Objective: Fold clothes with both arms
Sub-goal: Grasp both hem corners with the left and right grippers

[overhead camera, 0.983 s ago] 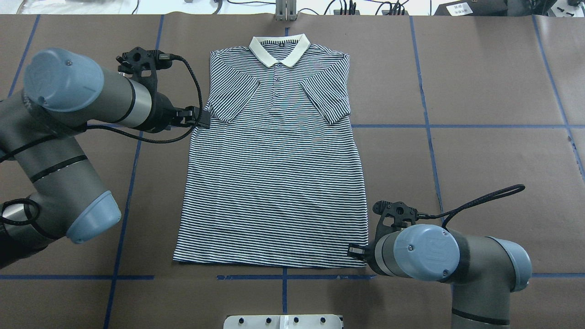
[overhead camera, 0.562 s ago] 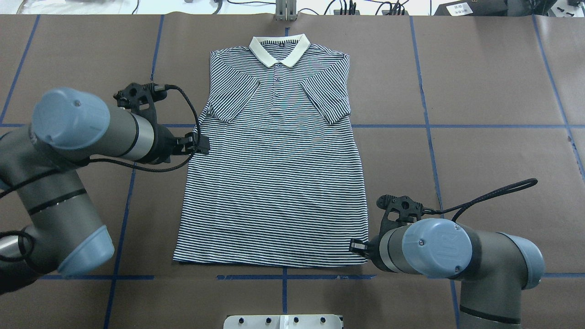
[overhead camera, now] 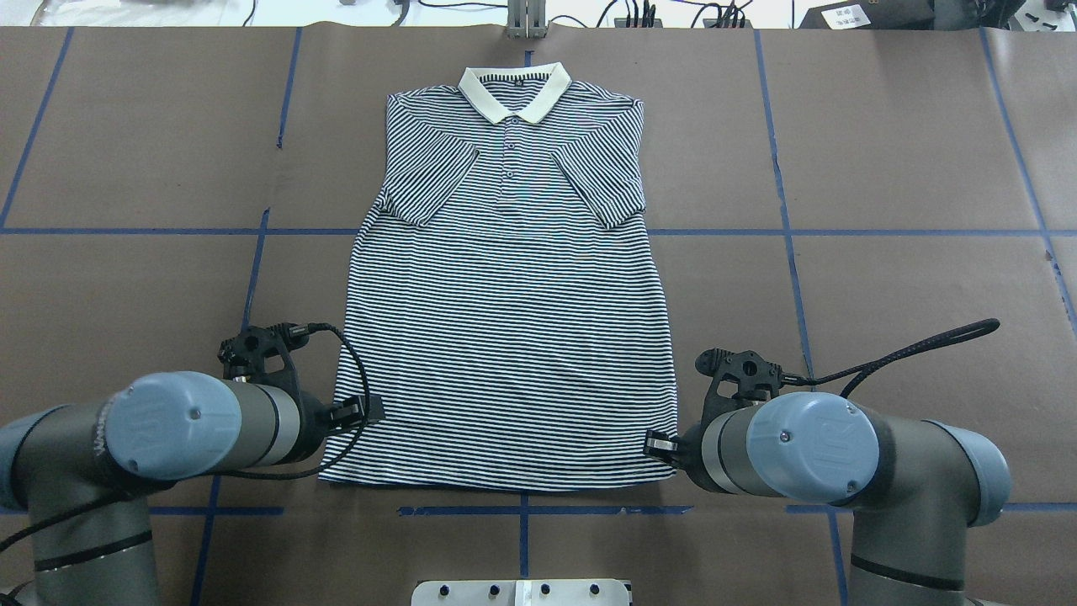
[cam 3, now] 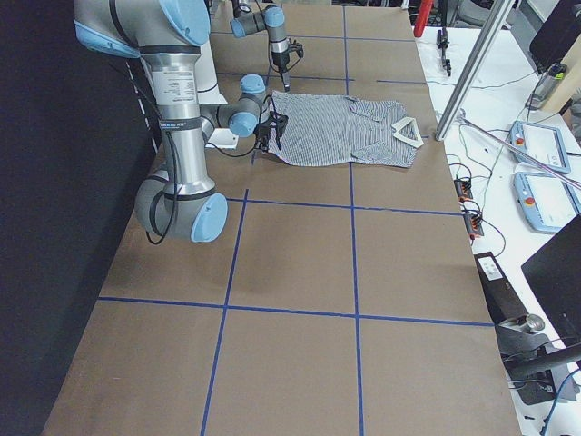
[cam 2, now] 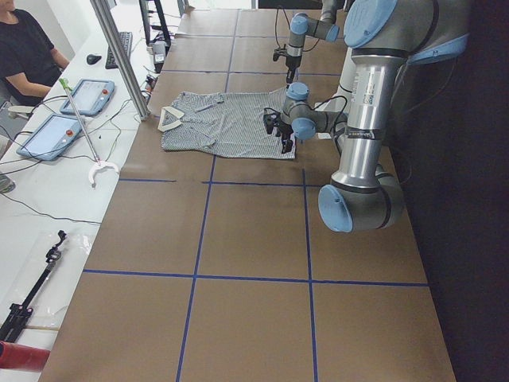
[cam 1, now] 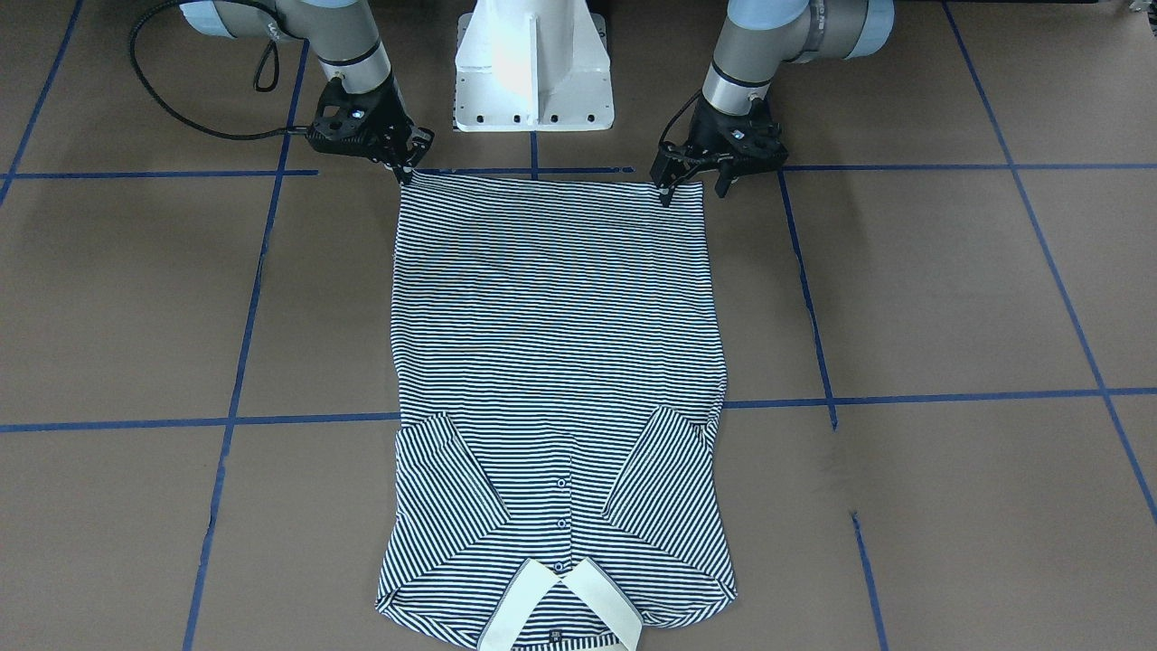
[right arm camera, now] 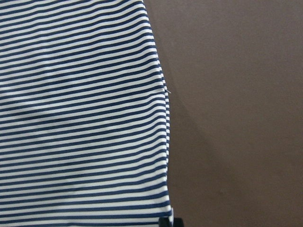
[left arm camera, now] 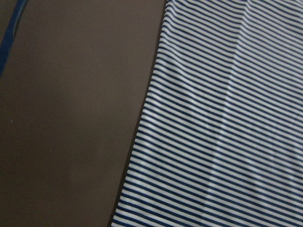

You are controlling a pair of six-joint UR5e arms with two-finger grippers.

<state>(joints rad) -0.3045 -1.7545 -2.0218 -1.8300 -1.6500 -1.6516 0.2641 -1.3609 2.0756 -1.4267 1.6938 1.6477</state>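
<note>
The striped polo shirt (overhead camera: 505, 337) lies flat and face up on the brown table, collar (overhead camera: 514, 91) at the far side and both sleeves folded inward. It also shows in the front view (cam 1: 551, 316). My left gripper (overhead camera: 374, 411) is low at the shirt's near left hem corner; in the front view (cam 1: 694, 188) its jaws are open and straddle that corner. My right gripper (overhead camera: 655, 444) is at the near right hem corner; in the front view (cam 1: 405, 172) its fingers meet at the corner. The right wrist view shows a dark fingertip (right arm camera: 165, 222) at the shirt's edge.
The white pedestal (cam 1: 533, 63) stands just behind the hem, between both arms. Blue tape lines (overhead camera: 841, 232) cross the brown table cover. A metal post (overhead camera: 526, 21) stands beyond the collar. An operator (cam 2: 24, 48) sits past the far edge.
My left arm has swept from beside the shirt's left sleeve back along the shirt's left edge to the near hem corner. My right gripper has shifted only slightly at its corner.
</note>
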